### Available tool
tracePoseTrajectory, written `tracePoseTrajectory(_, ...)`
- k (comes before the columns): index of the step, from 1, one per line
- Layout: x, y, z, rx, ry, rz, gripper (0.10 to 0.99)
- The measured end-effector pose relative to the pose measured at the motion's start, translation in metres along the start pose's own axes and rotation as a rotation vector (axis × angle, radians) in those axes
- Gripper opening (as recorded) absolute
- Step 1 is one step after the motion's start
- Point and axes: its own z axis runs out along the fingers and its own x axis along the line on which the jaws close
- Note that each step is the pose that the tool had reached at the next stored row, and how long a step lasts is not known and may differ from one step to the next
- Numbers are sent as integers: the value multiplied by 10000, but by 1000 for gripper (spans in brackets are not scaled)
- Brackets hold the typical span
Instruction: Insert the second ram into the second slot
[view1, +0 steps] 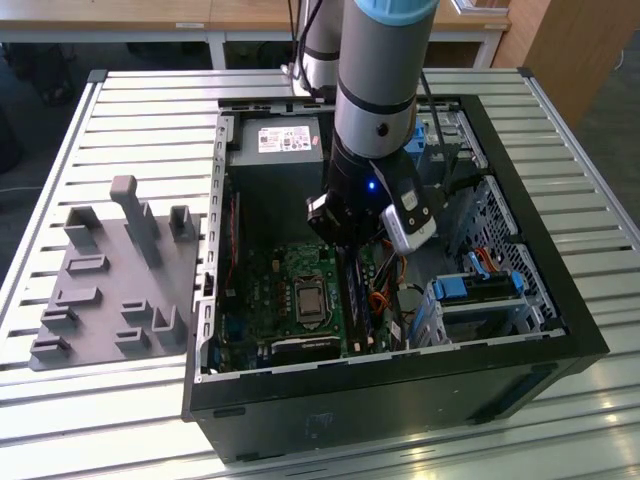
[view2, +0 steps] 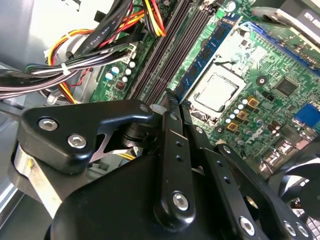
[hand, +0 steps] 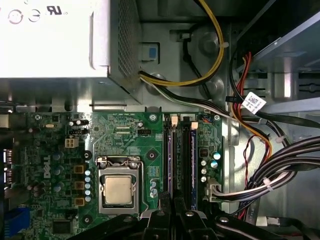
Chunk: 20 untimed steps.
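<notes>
Two blue sticks stand edge-on in the black slots just beside the CPU socket (hand: 119, 190). The one nearer the socket lies in line with the gripper (hand: 175, 217), so I judge it to be the second ram (hand: 178, 165), though I cannot be sure which stick is which. It looks upright and down in its slot along its full length.

- Tool: the gripper hangs low inside the case, at the near end of the slot row, just off the socket's side. I cannot tell whether it is clenched or released. Its own black linkage covers the tip in the second wrist view, and contact with the stick is hidden there too.
- Why so placed: my reading is that the tool is lined up along the slots so that any push goes straight down the stick's edge, not across it.
- Clearance: a bundle of cables (hand: 280, 165) runs on the far side of the slots from the socket, clear of the row. The power supply (hand: 50, 40) sits beyond the socket, well apart from the tool.
- Surface: the open computer case (view1: 380, 420) lies flat on a slatted metal table (view1: 150, 110). A grey fixture tray (view1: 110, 270) rests outside the case, well away from the socket.
- Room: wooden furniture (view1: 560, 40) stands past the table.
</notes>
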Motion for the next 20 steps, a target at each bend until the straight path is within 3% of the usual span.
tracePoseTrajectory(20, -31, -1, 155, 21, 0, 9, 137)
